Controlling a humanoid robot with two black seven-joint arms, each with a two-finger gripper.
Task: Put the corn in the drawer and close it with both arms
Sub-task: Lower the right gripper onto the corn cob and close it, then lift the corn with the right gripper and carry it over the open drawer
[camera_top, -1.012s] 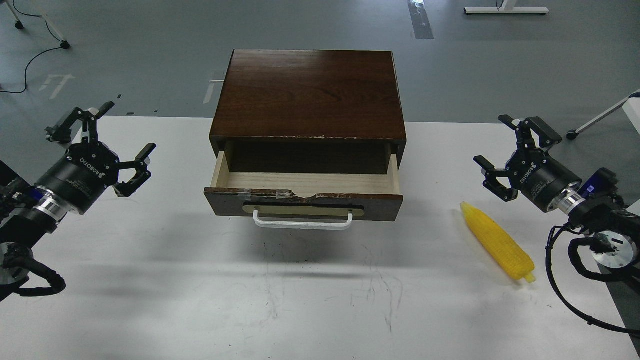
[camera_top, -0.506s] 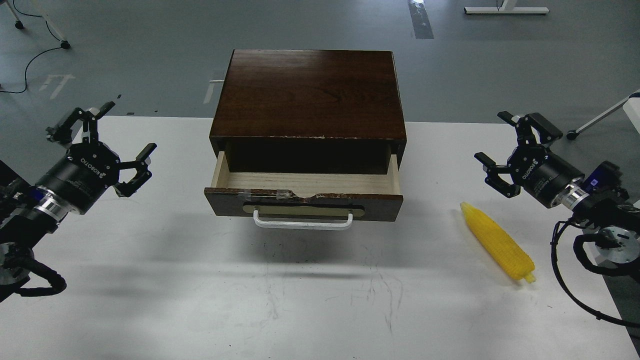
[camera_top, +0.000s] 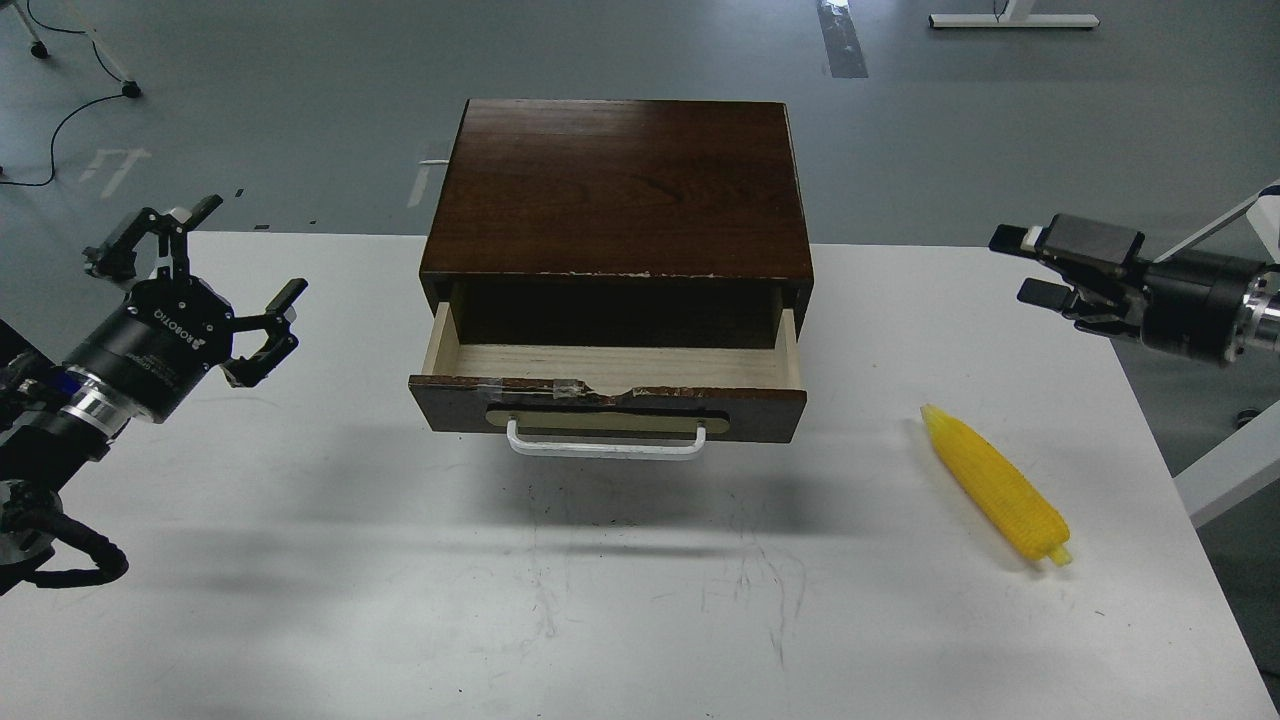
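Observation:
The yellow corn (camera_top: 996,485) lies on the white table at the right, tapered end pointing up-left. The dark brown drawer (camera_top: 608,385) is pulled open from its cabinet, pale wood inside, with nothing in it, white bar handle (camera_top: 605,441) facing me. My left gripper (camera_top: 205,262) is open and empty, hovering at the table's left side, well left of the drawer. My right gripper (camera_top: 1022,265) is open and empty, raised at the far right edge, above and beyond the corn, turned sideways.
The dark wooden cabinet (camera_top: 620,185) stands at the table's back middle. The table's right edge (camera_top: 1175,480) runs close to the corn. White table legs (camera_top: 1225,470) and grey floor lie beyond.
My right gripper has swung up and to the right, away from the corn, and turned sideways. My left gripper has shifted slightly left and up. Corn and drawer have not moved.

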